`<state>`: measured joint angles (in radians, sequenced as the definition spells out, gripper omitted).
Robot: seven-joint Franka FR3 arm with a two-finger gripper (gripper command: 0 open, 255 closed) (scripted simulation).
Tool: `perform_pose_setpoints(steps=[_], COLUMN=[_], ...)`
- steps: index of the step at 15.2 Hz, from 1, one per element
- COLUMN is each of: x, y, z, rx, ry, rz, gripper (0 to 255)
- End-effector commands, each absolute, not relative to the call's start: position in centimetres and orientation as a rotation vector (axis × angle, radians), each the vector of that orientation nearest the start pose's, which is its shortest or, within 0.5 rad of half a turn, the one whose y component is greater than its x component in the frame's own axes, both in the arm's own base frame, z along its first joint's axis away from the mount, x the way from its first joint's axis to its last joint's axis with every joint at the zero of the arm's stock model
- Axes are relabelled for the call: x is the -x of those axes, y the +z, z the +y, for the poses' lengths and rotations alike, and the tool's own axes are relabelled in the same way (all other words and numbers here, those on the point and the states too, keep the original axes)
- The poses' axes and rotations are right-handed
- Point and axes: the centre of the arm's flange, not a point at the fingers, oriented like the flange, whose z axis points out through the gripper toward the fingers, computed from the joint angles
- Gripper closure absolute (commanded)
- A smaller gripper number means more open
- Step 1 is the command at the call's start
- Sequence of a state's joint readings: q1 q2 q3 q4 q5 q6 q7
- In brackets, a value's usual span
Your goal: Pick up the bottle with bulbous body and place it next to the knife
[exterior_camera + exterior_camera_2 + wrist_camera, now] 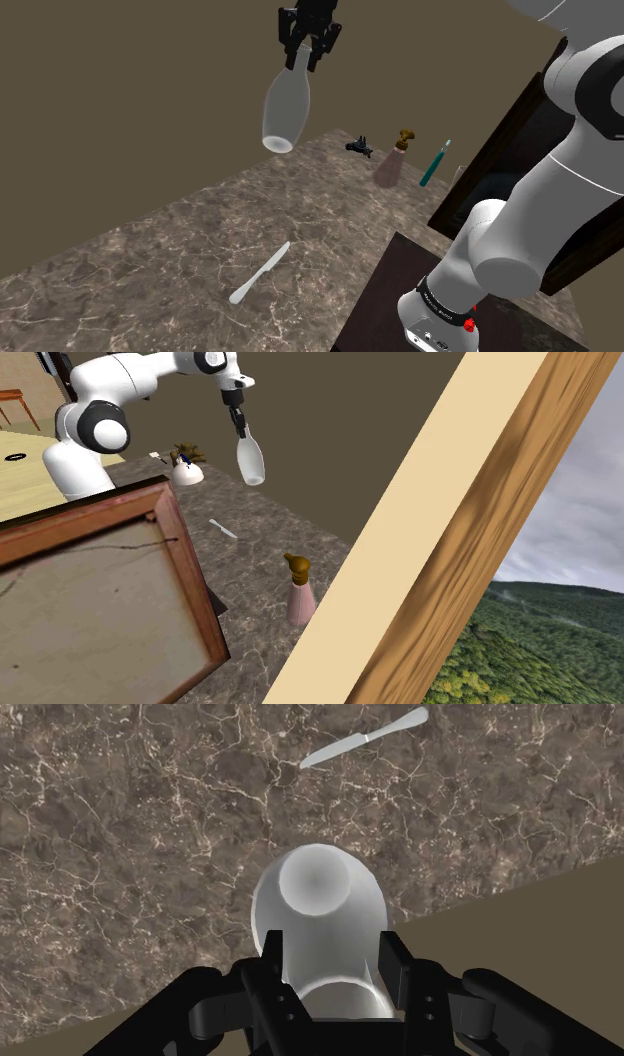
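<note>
one pale grey-white bulbous bottle (283,108) hangs in the air, well above the brown marbled countertop (150,260). it is tilted: its neck sits up in the black gripper (305,52) and its wide base points down and toward the shoulder view's left. the two fingers (272,956) are clamped on the neck from either side, and in the wrist view the rounded body swells out just past them, base facing the counter. no part of the bulbous bottle touches the surface.

the knife (260,272), pale and slim, lies flat on the countertop, well apart from the bulbous bottle and nearer the shoulder view's lower edge. in the wrist view the knife lies on the marble beyond the bottle's base.

farther back on the counter stands a pink bottle (392,165) with a brownish-gold stopper. near it leans a teal stick (435,163), perhaps a pen or a brush; it is too small to tell. a small dark object (361,147) lies close by. the white arm (560,190) rises from its dark stand (385,300) at the shoulder view's lower right.
</note>
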<state>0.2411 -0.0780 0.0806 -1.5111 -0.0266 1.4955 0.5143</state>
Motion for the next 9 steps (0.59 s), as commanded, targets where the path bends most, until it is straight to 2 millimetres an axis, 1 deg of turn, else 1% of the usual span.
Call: perform_pose_setpoints(steps=[1,9], x=[-49.4,-49.4], y=[67.6,63.4], z=[16.3,16.3], rx=[3.129,3.129], ry=[-0.112,-0.112], rz=[0.307,0.307], gripper=[255,255])
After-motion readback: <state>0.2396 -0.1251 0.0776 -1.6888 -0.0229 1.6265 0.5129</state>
